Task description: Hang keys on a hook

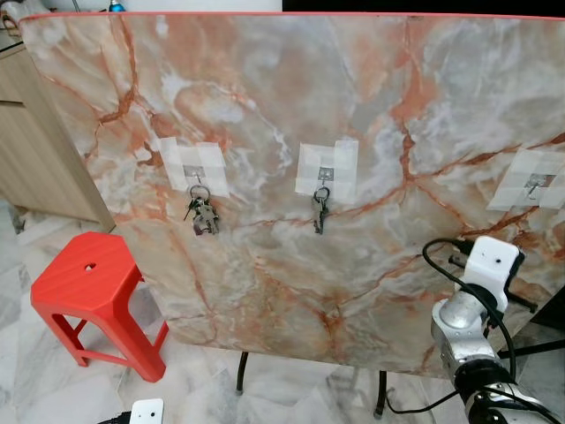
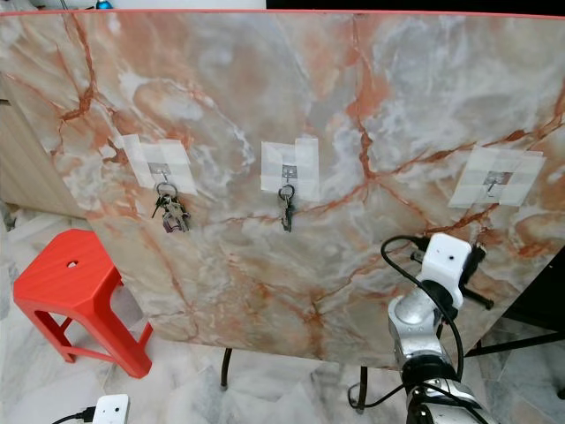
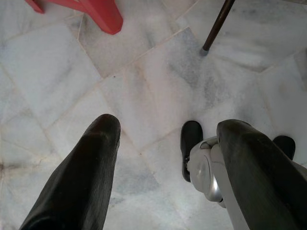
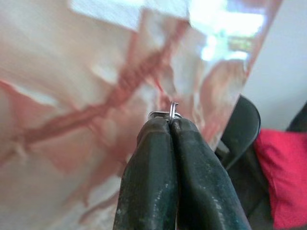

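An upright marble board (image 1: 291, 115) carries three taped hooks. A bunch of keys (image 1: 202, 214) hangs on the left hook and a smaller set (image 1: 320, 210) on the middle hook. The right hook (image 1: 533, 185) is bare. My right arm (image 1: 466, 322) is raised before the board's lower right part, below that bare hook. In the right wrist view my right gripper (image 4: 171, 123) is shut on a thin metal key ring (image 4: 173, 110) that sticks out above the fingertips, close to the marble. My left gripper (image 3: 168, 124) hangs open over the floor.
A red plastic stool (image 1: 93, 283) stands at the lower left of the board. Thin black legs (image 1: 240, 371) hold the board above the white marble floor. A wooden cabinet (image 1: 35, 150) stands behind on the left. A black chair and red cloth (image 4: 283, 172) lie right of the board.
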You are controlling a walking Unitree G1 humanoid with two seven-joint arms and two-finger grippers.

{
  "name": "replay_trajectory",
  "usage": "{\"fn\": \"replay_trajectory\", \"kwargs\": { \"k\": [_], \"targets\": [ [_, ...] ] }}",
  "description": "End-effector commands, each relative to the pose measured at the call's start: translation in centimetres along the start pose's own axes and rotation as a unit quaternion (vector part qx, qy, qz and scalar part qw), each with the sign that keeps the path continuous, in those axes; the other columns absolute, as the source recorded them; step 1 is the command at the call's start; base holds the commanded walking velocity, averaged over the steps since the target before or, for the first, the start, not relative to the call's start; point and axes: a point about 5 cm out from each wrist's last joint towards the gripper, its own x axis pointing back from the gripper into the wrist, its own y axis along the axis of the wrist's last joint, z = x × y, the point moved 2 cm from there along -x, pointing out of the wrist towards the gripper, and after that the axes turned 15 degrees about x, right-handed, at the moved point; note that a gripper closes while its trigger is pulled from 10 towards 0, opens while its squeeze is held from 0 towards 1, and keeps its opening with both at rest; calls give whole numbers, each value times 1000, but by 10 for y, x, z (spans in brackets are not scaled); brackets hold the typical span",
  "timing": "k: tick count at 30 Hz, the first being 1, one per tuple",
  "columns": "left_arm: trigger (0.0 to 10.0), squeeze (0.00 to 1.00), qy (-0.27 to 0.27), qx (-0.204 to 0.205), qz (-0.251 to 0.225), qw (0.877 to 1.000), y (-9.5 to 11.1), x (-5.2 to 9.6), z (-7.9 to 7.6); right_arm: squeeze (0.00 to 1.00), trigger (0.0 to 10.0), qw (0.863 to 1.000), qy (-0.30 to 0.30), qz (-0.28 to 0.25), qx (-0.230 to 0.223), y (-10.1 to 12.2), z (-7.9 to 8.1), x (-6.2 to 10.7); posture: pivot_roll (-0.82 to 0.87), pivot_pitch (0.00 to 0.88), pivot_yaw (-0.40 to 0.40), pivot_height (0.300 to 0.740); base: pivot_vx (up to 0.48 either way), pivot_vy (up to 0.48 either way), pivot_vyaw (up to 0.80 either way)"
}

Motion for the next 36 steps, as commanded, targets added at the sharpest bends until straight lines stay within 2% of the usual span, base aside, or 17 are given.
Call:
{"fn": "replay_trajectory", "kwargs": {
  "k": [1,7,11,18,26,36],
  "targets": [
    [10000,0,4,2,7,1000,-4,1,4,0,10000,1000,-14,-16,-3,11,-4,-5,18,0,-6,737,0,0,0],
    [10000,0,3,3,7,1000,-5,1,3,0,10000,999,-25,-23,7,16,-7,-11,23,0,-9,737,0,0,0],
    [10000,0,4,2,9,1000,-6,2,3,0,10000,998,-44,-25,22,17,-15,-19,27,0,-7,737,0,0,0],
    [10000,0,5,3,8,1000,-5,2,5,0,10000,994,-71,-80,36,37,-26,-30,24,0,-4,737,0,0,0],
    [10000,0,4,3,8,1000,-5,1,4,0,10000,990,-83,-106,37,50,-27,-31,24,0,-4,737,0,0,0],
    [10000,0,5,5,8,1000,-4,1,5,0,10000,990,-78,-108,41,52,-25,-31,29,0,-8,737,0,0,0]
  ]
}}
